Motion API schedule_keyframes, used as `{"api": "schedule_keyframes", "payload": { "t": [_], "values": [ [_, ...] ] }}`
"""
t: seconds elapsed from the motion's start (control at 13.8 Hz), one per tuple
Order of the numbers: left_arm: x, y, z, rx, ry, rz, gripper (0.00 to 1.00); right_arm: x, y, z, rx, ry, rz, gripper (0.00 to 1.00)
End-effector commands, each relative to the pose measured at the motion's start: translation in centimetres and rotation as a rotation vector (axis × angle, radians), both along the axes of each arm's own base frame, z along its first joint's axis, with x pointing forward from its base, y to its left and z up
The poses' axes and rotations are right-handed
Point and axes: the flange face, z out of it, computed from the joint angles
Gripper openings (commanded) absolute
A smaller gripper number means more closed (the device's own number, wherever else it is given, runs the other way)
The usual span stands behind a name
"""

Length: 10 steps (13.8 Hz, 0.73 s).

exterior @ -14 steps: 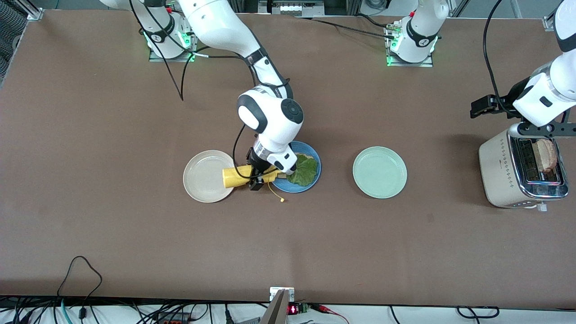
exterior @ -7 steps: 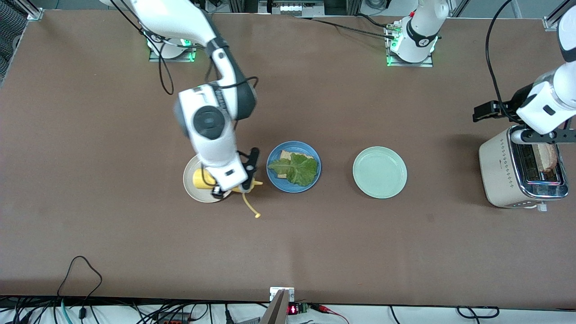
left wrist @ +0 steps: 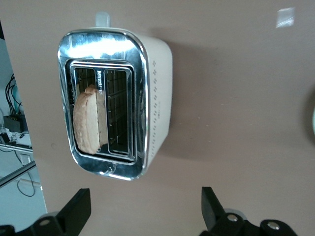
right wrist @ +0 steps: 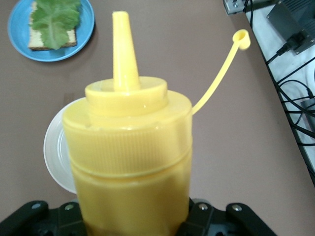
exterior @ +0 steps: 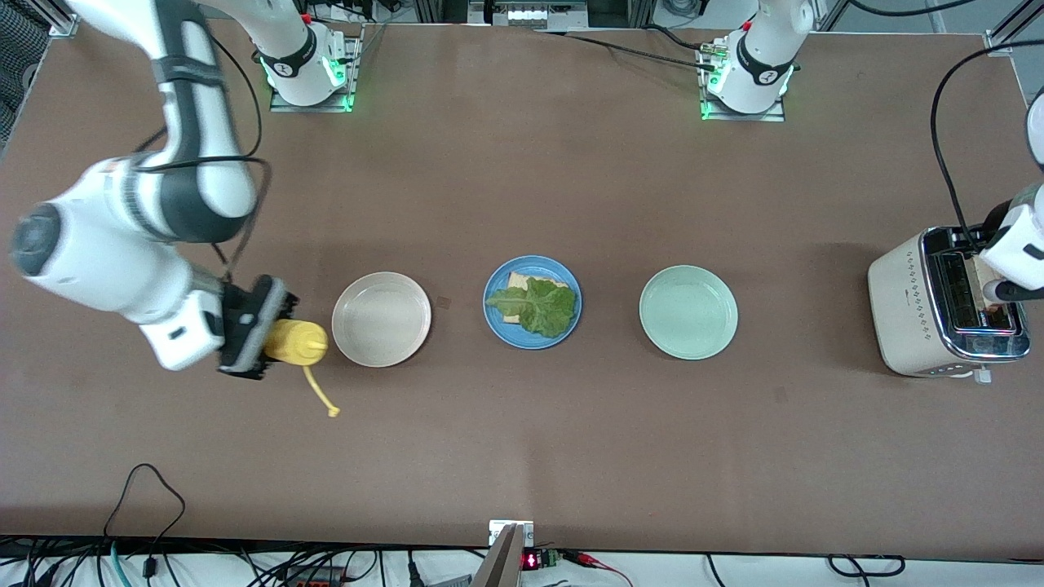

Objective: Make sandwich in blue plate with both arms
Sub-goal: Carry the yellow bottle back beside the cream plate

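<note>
The blue plate (exterior: 496, 322) (right wrist: 83, 34) lies mid-table and carries a toasted bread slice (exterior: 515, 282) with a green lettuce leaf (exterior: 540, 306) on top. My right gripper (exterior: 254, 328) (right wrist: 132, 219) is shut on a yellow squeeze bottle (exterior: 295, 342) (right wrist: 129, 147), held over the table beside the beige plate (exterior: 381, 319), toward the right arm's end. The bottle's cap (exterior: 332, 412) dangles on its strap. My left gripper (exterior: 1007, 281) (left wrist: 144, 206) hangs open over the toaster (exterior: 905, 302) (left wrist: 157, 98), where another bread slice (left wrist: 87, 120) stands in a slot.
A pale green plate (exterior: 688, 312) lies between the blue plate and the toaster. Cables run along the table edge nearest the front camera. Both arm bases stand at the edge farthest from it.
My right arm has swung the yellow bottle from over the blue plate, past the beige plate, toward its own end of the table. My left gripper has come down over the toaster slots.
</note>
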Motion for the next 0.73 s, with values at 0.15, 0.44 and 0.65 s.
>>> {"api": "schedule_keyframes", "payload": {
  "t": [0.15, 0.44, 0.65],
  "values": [
    [0.5, 7.1, -4.9, -0.032, -0.021, -0.108, 0.95, -2.2, -9.3, -4.8, 0.269, -0.098, 0.085, 0.00],
    [0.2, 11.5, -6.4, -0.050, -0.045, -0.167, 0.89, -4.2, -15.5, -9.4, 0.452, -0.106, 0.099, 0.00],
    [-0.5, 12.6, -8.0, -0.066, -0.017, -0.170, 0.73, -5.6, -19.0, -12.3, 0.550, -0.108, 0.105, 0.00]
  ]
}}
